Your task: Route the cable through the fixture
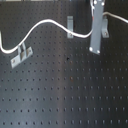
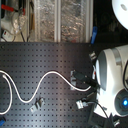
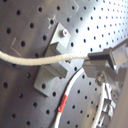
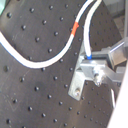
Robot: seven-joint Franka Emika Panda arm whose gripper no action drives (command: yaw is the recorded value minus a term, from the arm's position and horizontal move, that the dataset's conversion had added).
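Cable [image 1: 47, 23] in the first exterior view runs as a white line with its long axis roughly nine to three o'clock: it starts near the slanted two-post bracket [image 1: 21, 55] at eight o'clock, arches up over the black perforated board [image 1: 65, 95], dips past an upright grey clip [image 1: 71, 27] at twelve o'clock and reaches the gripper [image 1: 96, 48] at two o'clock. A second upright clip [image 1: 104, 27] stands just behind the gripper's tall grey body, partly hidden by it. The gripper's fingertips hover just above the board there, but their spread cannot be told.

In the second exterior view the cable [image 2: 47, 76] shows its full S-shape, looping from nine o'clock across to the arm's white body [image 2: 112, 75] at three o'clock. Clear plastic bins [image 2: 60, 20] stand beyond the board at twelve o'clock, seen in no other view.

In the first wrist view the cable [image 3: 35, 59] passes above the fixture [image 3: 52, 62], not in its slot, and ends pinched in the closed gripper [image 3: 95, 64]. A red band [image 3: 62, 105] marks a thinner strand below.

In the second wrist view the cable [image 4: 40, 59] and red band [image 4: 75, 29] appear again, with a small blue spot at the gripper [image 4: 92, 62], whose fingers clamp the cord beside a grey bracket [image 4: 80, 82].
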